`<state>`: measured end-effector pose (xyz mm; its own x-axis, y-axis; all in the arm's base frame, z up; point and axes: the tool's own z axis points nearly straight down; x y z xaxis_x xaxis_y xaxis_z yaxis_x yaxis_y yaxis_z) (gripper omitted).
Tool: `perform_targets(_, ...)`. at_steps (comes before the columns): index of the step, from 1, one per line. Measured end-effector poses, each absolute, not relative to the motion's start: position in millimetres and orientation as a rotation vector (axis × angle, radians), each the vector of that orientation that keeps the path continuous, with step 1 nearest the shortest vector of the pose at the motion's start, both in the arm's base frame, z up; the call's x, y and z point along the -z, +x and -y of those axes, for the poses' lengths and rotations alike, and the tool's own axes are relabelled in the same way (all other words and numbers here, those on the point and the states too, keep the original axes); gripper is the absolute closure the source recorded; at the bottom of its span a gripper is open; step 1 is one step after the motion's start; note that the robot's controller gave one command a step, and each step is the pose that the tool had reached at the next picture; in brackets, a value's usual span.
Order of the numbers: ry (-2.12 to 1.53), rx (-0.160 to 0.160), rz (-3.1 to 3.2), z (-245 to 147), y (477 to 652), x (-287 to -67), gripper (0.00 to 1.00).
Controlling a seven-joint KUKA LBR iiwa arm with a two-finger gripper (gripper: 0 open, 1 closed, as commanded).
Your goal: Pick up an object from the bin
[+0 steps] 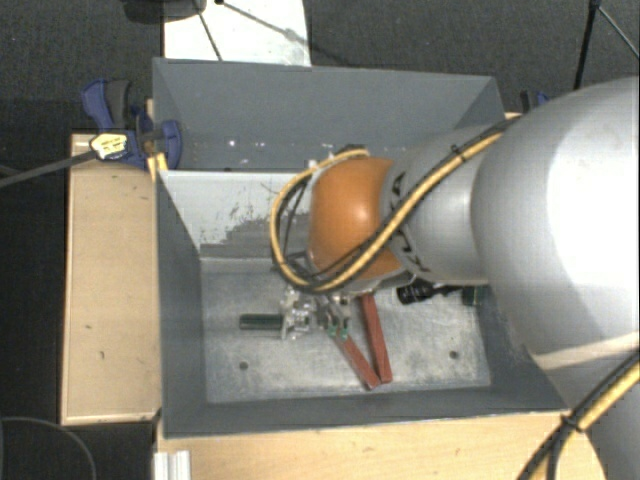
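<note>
On bin floor, small dark bar just view-left of gripper; grip unreadable

Two red strips (adjacent), one dark bar

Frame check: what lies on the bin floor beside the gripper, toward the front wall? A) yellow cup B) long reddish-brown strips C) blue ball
B: long reddish-brown strips lie slanted on the bin floor, close beside the gripper.
</note>
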<state>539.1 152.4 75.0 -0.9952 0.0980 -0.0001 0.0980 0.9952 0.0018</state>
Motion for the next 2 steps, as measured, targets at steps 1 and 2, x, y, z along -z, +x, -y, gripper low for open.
perform_targets(1,0.155,-0.003,-3.138,-152,539.1,-75,1.0)
perform_targets(2,0.083,-0.002,-3.137,-152,542.6,-218,1.0)
